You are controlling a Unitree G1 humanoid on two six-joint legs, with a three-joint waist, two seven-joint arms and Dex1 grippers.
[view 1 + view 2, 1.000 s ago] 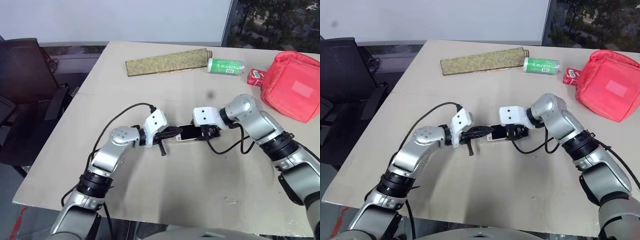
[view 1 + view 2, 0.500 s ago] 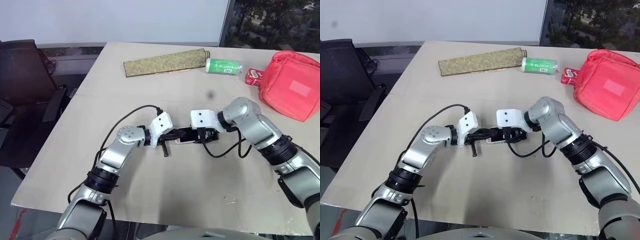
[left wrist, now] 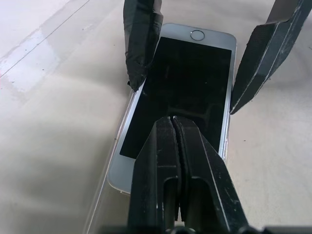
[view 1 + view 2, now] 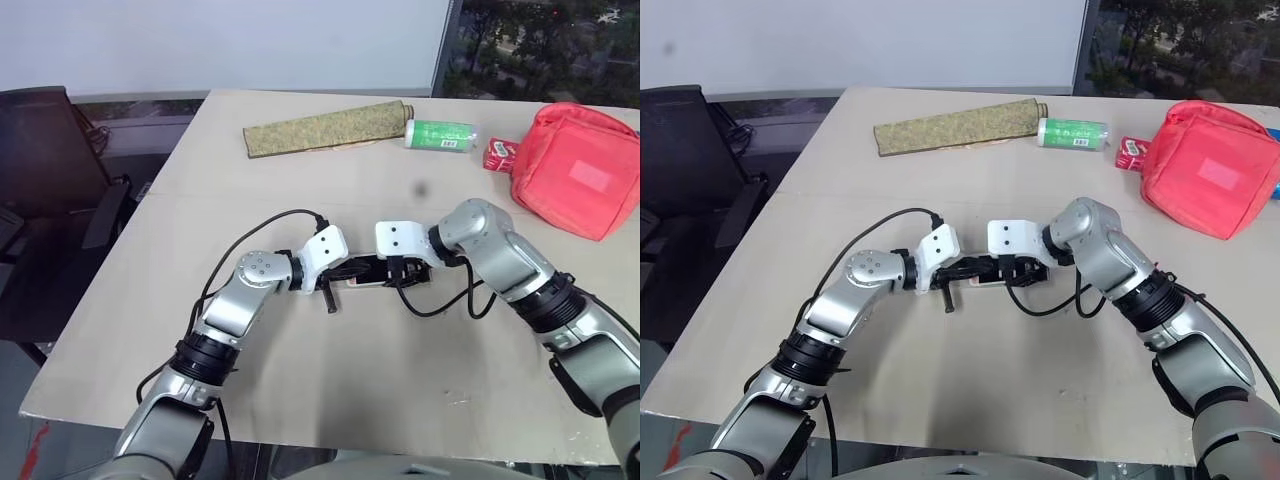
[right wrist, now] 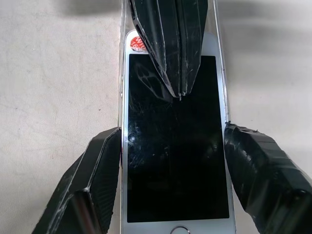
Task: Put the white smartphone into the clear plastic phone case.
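The white smartphone (image 5: 175,161) lies face up, dark screen showing, in the middle of the table (image 4: 330,380). The rim of the clear plastic phone case (image 5: 121,73) runs along both of its long sides and past one end, so the phone rests in the case. My right gripper (image 5: 173,130) straddles the phone across its width, one finger against each long side. My left gripper (image 3: 174,119) is shut, and its joined tips press down on the screen nearer the end with the red sticker. In the head views the two grippers meet end to end over the phone (image 4: 368,272).
At the back of the table lie an olive rolled mat (image 4: 330,128), a green and white bottle (image 4: 440,134), a small red packet (image 4: 498,153) and a red pouch (image 4: 578,170). A black chair (image 4: 40,200) stands off the left edge.
The whole picture has shifted slightly. Both grippers stay at the phone, the left still shut on the screen and the right still astride it.
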